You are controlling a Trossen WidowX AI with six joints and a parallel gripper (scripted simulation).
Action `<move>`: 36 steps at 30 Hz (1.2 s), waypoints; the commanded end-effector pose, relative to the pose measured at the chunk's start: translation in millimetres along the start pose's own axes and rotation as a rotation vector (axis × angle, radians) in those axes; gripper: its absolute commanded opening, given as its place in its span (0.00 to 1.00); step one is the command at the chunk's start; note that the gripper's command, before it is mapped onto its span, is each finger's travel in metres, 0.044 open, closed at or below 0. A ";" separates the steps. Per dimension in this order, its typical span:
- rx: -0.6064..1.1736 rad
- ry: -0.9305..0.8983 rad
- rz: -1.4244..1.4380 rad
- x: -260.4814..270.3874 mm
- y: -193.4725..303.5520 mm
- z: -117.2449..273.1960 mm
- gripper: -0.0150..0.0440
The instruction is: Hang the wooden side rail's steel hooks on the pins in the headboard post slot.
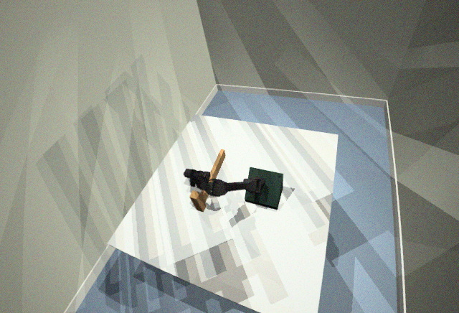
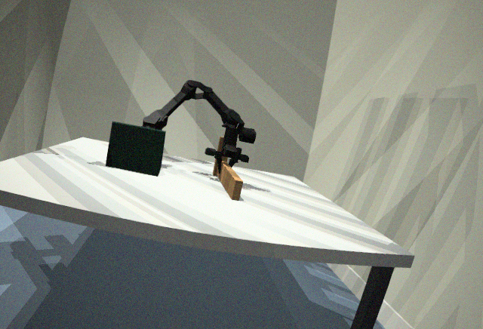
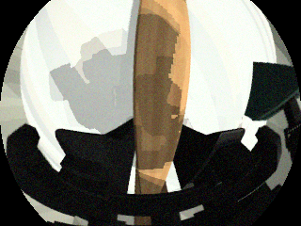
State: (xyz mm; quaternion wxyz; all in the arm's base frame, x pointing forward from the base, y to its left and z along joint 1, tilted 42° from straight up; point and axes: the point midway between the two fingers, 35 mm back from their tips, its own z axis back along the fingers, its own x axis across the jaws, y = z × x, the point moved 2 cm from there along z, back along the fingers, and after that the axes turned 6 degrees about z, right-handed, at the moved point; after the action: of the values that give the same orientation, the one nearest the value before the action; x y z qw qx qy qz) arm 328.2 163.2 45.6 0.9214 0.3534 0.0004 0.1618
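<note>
The wooden side rail (image 1: 217,164) (image 2: 231,182) (image 3: 157,71) stands on edge, its far end low at the table top. My gripper (image 2: 222,164) (image 3: 150,120) is shut on the rail, with one finger on each side. In the top view the arm covers the fingers and the middle of the rail. The wooden headboard post (image 1: 199,202) (image 2: 220,143) stands at the rail's other end. In the top view the rail reaches up to the post or very near it. The steel hooks, slot and pins cannot be made out, so their seating cannot be told.
A dark green block (image 1: 268,187) (image 2: 134,148) (image 3: 273,89) stands beside the arm's base, to one side of the rail. The white table (image 1: 296,153) (image 2: 175,201) carries everything, and patchy shadows cross it. A wall rises beyond the table's edge on the post's side.
</note>
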 end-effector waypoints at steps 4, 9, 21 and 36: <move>0.012 -0.009 0.009 1.9 1.1 -0.4 0.25; 0.012 -0.009 0.009 1.9 1.2 -1.3 0.25; 0.001 -0.001 -0.002 -0.2 -0.4 -1.5 0.43; 0.010 -0.009 0.009 -0.7 -1.3 38.4 1.00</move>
State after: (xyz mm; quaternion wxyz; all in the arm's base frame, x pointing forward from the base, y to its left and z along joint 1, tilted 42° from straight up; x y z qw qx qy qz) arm 328.0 150.0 54.8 0.9210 0.3545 0.0080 0.1612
